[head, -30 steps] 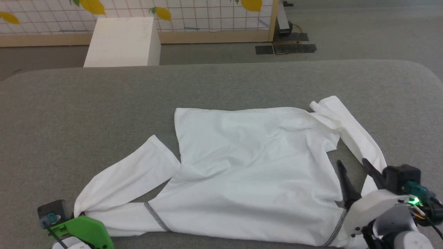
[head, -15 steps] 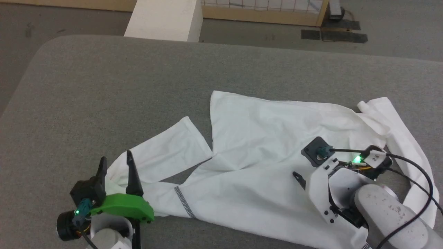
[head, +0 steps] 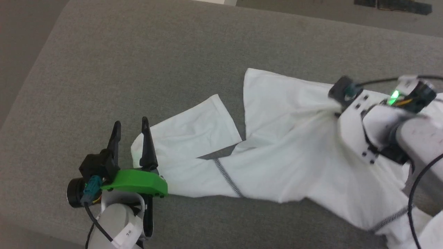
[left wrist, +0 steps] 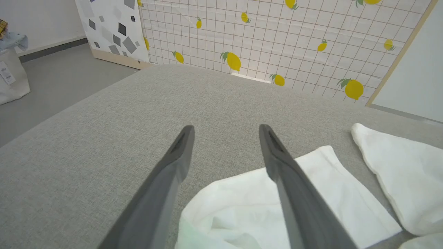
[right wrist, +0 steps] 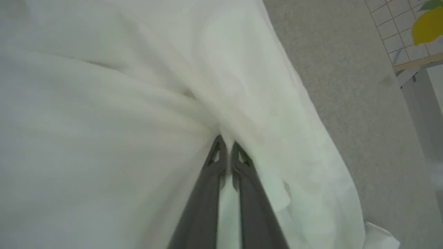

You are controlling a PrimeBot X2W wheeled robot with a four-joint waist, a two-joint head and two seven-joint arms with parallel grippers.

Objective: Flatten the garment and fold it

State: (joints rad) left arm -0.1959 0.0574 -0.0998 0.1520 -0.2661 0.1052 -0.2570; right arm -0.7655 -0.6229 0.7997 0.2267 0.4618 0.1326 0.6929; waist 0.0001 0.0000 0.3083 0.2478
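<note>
The garment [head: 277, 166], a white long-sleeved shirt with grey zigzag seams, lies spread on the grey padded surface [head: 138, 62], one sleeve [head: 187, 138] folded back at the left. My left gripper [head: 129, 122] stands open at that sleeve's end. Its right finger [left wrist: 287, 180] hovers over the sleeve fabric [left wrist: 339, 200], and nothing is between the fingers. My right gripper [right wrist: 227, 141] is shut on a pinched ridge of the garment [right wrist: 104, 138]. In the head view the cloth rises in taut folds to the right wrist [head: 360, 114].
The padded surface ends in a rounded edge at the left [head: 31, 79], with grey floor [head: 20, 34] beyond. Dark floor plates [head: 394, 5] lie past the far edge. A lemon-patterned grid panel [left wrist: 277, 38] stands behind the surface in the left wrist view.
The head camera has swung down and left. My left gripper opened and let go of the sleeve end. My right gripper moved over the shirt's body, shut on the fabric and lifted it.
</note>
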